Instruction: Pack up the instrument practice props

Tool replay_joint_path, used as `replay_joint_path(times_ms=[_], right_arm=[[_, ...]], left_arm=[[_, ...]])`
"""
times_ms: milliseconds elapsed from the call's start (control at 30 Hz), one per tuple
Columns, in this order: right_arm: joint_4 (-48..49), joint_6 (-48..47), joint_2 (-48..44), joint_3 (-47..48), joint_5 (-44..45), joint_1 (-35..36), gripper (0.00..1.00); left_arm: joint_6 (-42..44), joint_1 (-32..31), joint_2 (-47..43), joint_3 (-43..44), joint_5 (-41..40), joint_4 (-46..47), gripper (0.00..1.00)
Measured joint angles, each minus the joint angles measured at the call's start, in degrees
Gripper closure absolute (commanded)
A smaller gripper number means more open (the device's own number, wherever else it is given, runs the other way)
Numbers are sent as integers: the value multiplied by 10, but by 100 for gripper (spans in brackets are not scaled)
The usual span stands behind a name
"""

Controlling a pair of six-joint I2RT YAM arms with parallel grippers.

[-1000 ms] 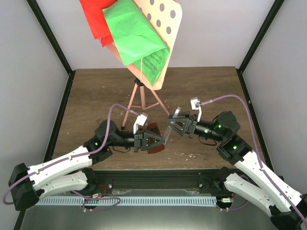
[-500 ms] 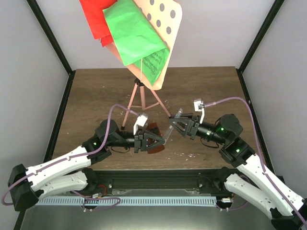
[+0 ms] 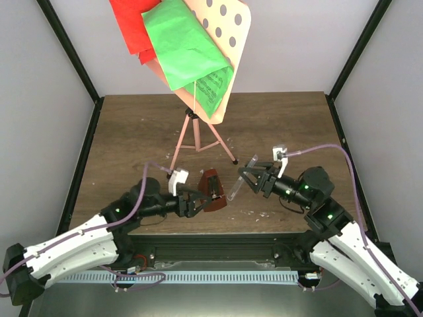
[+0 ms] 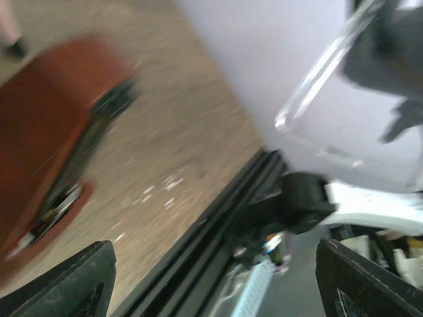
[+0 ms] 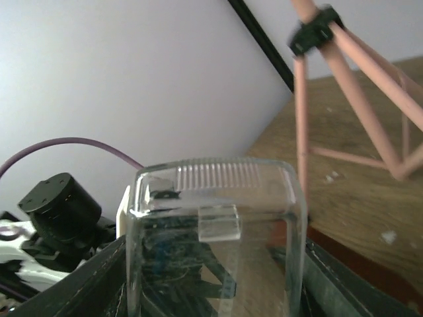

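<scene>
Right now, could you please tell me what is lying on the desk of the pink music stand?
A green sheet lies partly over a red sheet. Only the dotted right part of the desk shows; the sheets cover the rest, so anything beneath them cannot be seen.
</scene>
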Motion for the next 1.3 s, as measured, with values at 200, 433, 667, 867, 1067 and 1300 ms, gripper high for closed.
replay_joint_path(times_ms=[200,433,667,867,1067,1300], right_arm=[[4,-9,-2,-107,28,0,46],[5,-9,-25,-156,55,0,45],[12,-10,-71,-165,86,0,44],[12,-9,-132,-197,123,0,43],[8,-12,-147,-205,142,0,43],[9,-57,-132,-205,138,0,46]], left_arm=[[-22,0,44,-104,-38,-6,22],[-7,6,121,-116,-70,33,27],[14,17,191,-114,-79,86,30],[16,17,221,-111,-79,130,31],[14,18,273,-103,-58,178,32],[13,18,342,-80,-17,234,31]])
